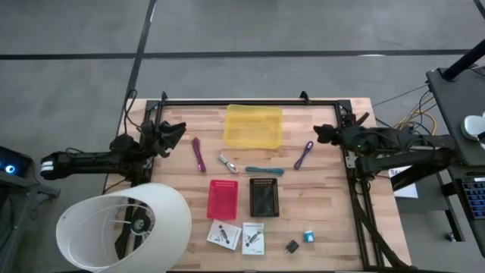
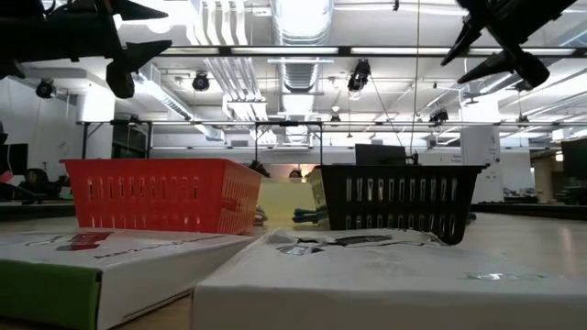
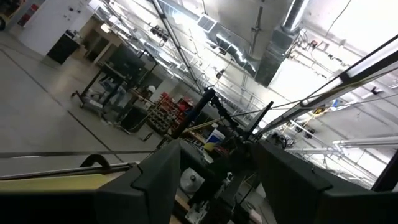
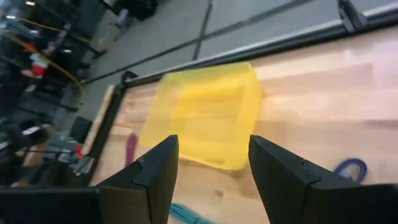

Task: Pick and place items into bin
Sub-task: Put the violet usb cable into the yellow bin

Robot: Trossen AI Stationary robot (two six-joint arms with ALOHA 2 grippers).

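Note:
The yellow bin (image 1: 253, 125) sits at the table's far middle and fills the gap between the fingers in the right wrist view (image 4: 205, 118). On the wood lie a magenta cable (image 1: 198, 154), a purple cable (image 1: 304, 155), a silver piece (image 1: 227, 163) and a teal-handled tool (image 1: 264, 171). Two white printed boxes (image 1: 224, 233) (image 1: 253, 237), a black cube (image 1: 292, 246) and a blue cube (image 1: 309, 236) lie near the near edge. My left gripper (image 1: 180, 130) (image 3: 217, 149) hangs open above the table's left side. My right gripper (image 1: 320, 135) (image 4: 213, 146) hangs open above the right side, pointing at the bin.
A red basket (image 1: 223, 199) and a black basket (image 1: 264, 196) stand side by side in the middle of the table, near the low camera (image 2: 160, 192) (image 2: 399, 197). A large white lampshade-like cone (image 1: 125, 227) overlaps the near left corner. A dark frame (image 1: 250, 101) borders the table.

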